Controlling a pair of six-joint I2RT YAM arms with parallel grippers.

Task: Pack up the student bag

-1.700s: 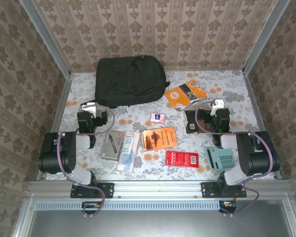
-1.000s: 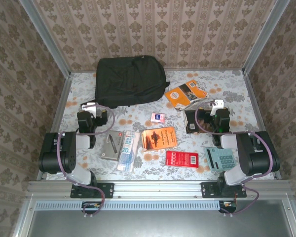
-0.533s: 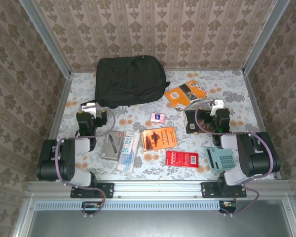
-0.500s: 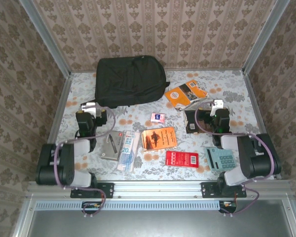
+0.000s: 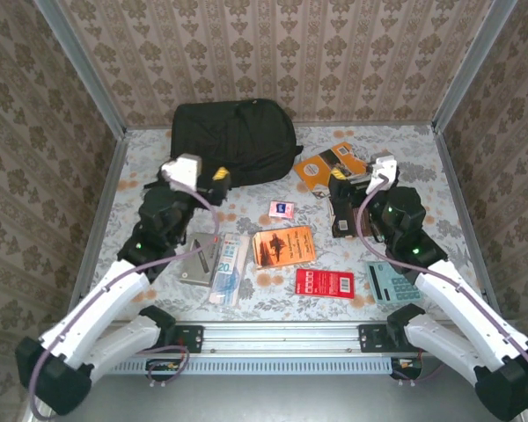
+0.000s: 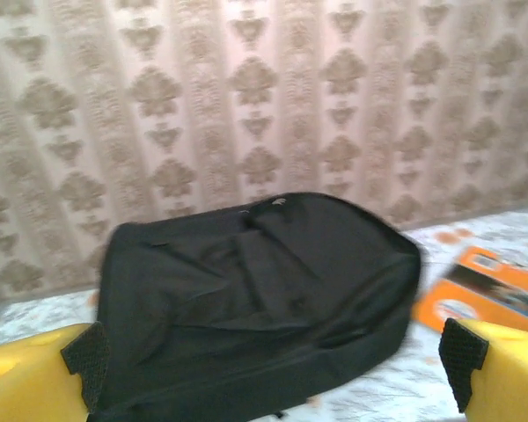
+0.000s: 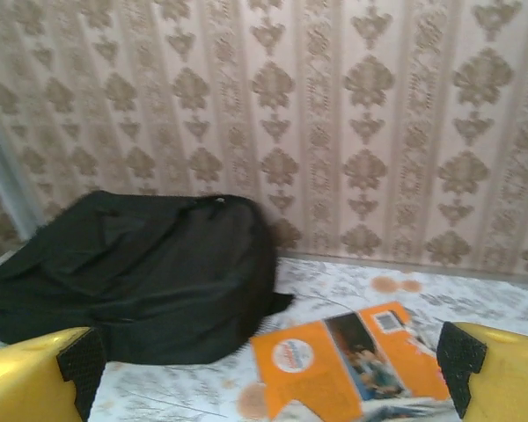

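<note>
The student bag (image 5: 233, 141), a large black backpack, lies flat and zipped at the back of the table against the wall. My left gripper (image 5: 201, 183) hovers just in front of its near edge, open and empty. In the left wrist view the bag (image 6: 255, 299) lies ahead between the yellow fingers (image 6: 35, 378) of the left gripper (image 6: 268, 374). My right gripper (image 5: 352, 189) is open and empty above the near end of an orange book (image 5: 324, 165). The right wrist view has the bag (image 7: 141, 281) on the left and the orange book (image 7: 352, 360) ahead of the right gripper (image 7: 264, 374).
On the floral tabletop (image 5: 405, 149) lie a small pink card (image 5: 282, 208), an orange booklet (image 5: 282, 246), a red packet (image 5: 325, 282), a calculator (image 5: 392, 283), a grey case (image 5: 200, 258) and a ruler pack (image 5: 231, 264). Patterned walls close in three sides.
Both arms have unfolded from their tucked pose and reached forward; the left gripper moved toward the bag, the right toward the orange book. Both stay open.
</note>
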